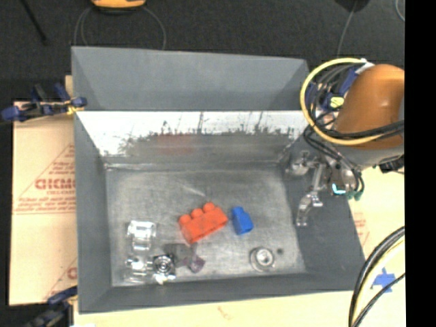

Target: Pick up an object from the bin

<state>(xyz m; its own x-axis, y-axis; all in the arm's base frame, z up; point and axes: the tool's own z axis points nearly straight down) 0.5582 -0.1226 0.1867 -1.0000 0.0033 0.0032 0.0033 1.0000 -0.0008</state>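
Observation:
My gripper [310, 197] hangs over the bin's right wall, above the floor and with nothing seen in it. The nearest loose things lie to its left and below it. A small blue block [241, 221] rests near the floor's middle. Just left of it, touching or nearly touching, lies an orange-red toy brick [202, 223] with studs on top. A round silver metal piece [262, 257] sits near the bin's front wall, below and left of the gripper.
In the front left corner lie a clear plastic piece [141, 234], a shiny clear and metal piece [150, 268] and a small dark purple thing [193, 260]. The arm with its orange cover and cables stands over the bin's right rim.

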